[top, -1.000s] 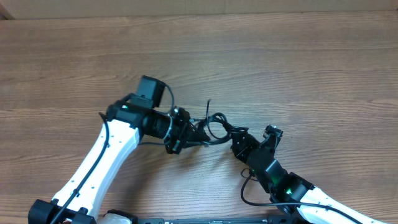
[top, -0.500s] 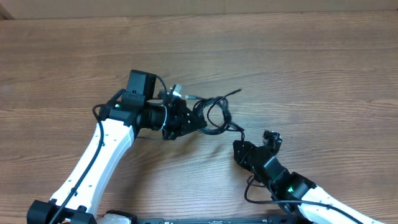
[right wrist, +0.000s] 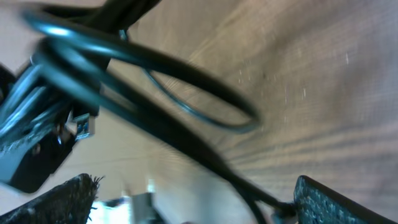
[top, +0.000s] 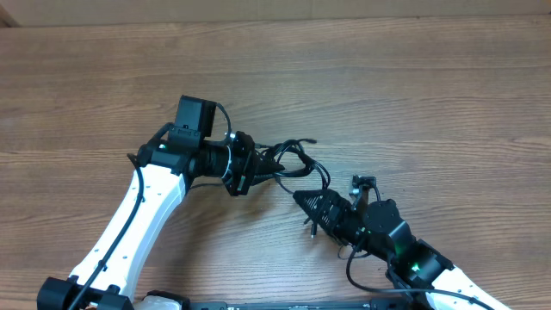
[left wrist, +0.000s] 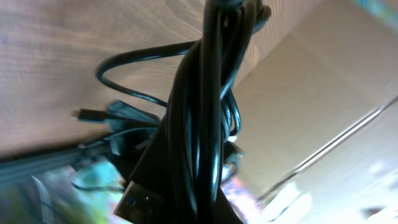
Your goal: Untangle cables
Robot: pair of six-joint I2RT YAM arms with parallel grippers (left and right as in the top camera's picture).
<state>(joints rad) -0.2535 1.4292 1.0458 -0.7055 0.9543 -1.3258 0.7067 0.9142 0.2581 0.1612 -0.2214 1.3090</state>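
At the middle of the brown wood-grain table point(top: 413, 86), the thin black tangled cables point(top: 299, 160) sit pinched in the left gripper point(top: 256, 167). The right gripper point(top: 307, 204), fingers spread, has just moved in against the loops, so a second hold looks near. Pale beige panelling lies beyond.

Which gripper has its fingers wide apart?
The right gripper: its fingers stand apart, while the left gripper is shut on the twisted cables.
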